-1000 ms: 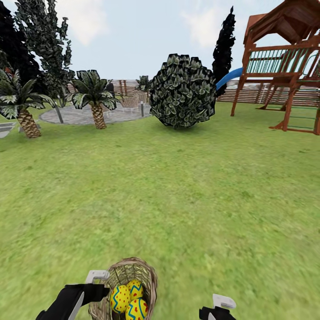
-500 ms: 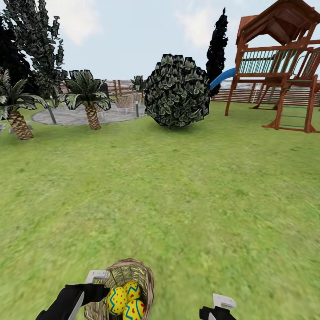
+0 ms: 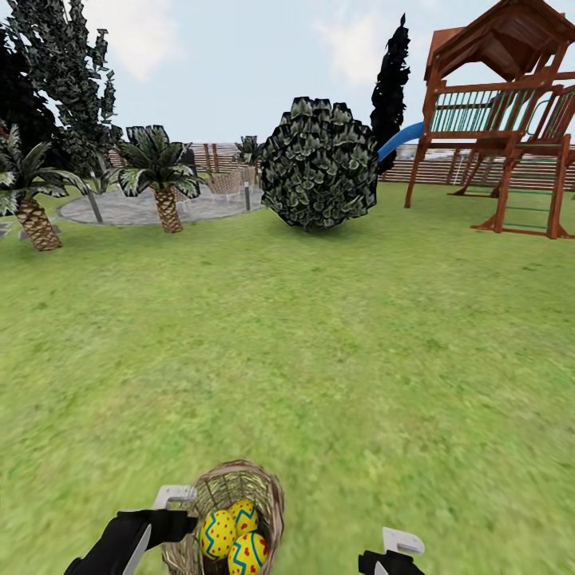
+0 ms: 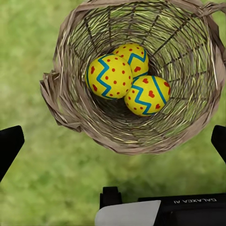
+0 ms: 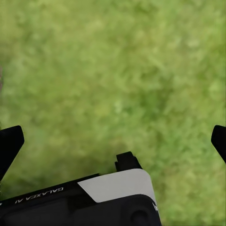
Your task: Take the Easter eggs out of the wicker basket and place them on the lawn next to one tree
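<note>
Your left gripper (image 4: 113, 141) is hanging released, jaws spread wide, with the wicker basket (image 4: 70, 110) lying just ahead of the fingertips (image 4: 10, 143) on the lawn (image 3: 335, 351). The three Easter eggs (image 4: 109, 76) are sitting touching inside it. Your right gripper (image 5: 113, 141) is also hovering wide apart over bare grass.

We see the wicker basket (image 4: 136, 134) as rough woven twigs, dry and matt. The three Easter eggs (image 4: 126, 77) look smooth, with a soft sheen. The lawn (image 3: 335, 343) is matt, mottled grass. The play tower (image 3: 499, 104) appears to be stained wood, its slide (image 3: 399, 140) perhaps glossy plastic.
</note>
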You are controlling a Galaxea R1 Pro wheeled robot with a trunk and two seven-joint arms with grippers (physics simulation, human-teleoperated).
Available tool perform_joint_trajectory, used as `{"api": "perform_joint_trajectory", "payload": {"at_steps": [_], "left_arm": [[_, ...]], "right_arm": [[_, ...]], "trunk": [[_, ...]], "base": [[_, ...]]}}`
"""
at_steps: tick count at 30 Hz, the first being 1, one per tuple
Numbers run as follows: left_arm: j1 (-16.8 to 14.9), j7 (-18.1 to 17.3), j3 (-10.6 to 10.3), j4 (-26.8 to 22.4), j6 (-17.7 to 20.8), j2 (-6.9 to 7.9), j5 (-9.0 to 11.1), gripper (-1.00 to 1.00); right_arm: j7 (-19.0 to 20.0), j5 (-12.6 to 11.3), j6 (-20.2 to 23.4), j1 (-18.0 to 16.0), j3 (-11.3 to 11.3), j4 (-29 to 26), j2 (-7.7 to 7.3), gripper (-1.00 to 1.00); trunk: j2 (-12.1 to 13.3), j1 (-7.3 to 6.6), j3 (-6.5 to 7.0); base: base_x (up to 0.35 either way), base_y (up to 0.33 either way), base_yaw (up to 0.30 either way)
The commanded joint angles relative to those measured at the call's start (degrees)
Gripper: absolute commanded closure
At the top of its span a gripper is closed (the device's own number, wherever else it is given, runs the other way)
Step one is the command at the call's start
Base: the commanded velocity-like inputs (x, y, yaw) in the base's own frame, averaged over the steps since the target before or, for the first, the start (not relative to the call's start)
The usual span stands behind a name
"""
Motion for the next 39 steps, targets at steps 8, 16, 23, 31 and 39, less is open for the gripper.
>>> {"api": "perform_joint_trajectory", "payload": {"at_steps": [8,16,23,31,39], "left_arm": [[-0.7,-1.2,0.3,-0.3,0.9,-0.69,-0.5,-1.00],[-0.8,-1.0,0.3,1.3,0.3,-3.17,-0.6,-1.00],[-0.7,-1.1,0.7,3.5,0.2,-3.29,-0.6,-1.00],[-0.8,-1.2,1.0,3.5,0.2,-2.98,-0.4,-1.00],[-2.1,-1.1,1.4,3.2,4.7,-1.91,-0.5,-1.00]], "right_arm": [[-0.3,-0.2,0.3,-0.6,-0.8,-0.8,0.70,-1.00],[-0.5,-0.1,0.3,-0.1,-0.4,-0.5,1.95,-1.00],[-0.2,-0.7,0.4,0.0,-0.5,-0.8,1.66,-1.00],[-0.7,-1.5,19.1,-5.3,-2.2,-15.5,2.09,-1.00],[-0.3,-2.1,20.3,-5.8,-5.0,-19.1,1.26,-1.00]], "trunk": [[-0.1,0.01,-0.08],[-0.1,0.01,-0.08],[-0.1,0.01,-0.08],[-0.1,0.01,-0.08],[-0.1,0.01,-0.08]], "base": [[-0.004,0.124,0.000],[0.000,0.000,0.000],[0.000,0.000,0.000],[0.000,0.000,0.000],[0.000,0.000,0.000]]}}
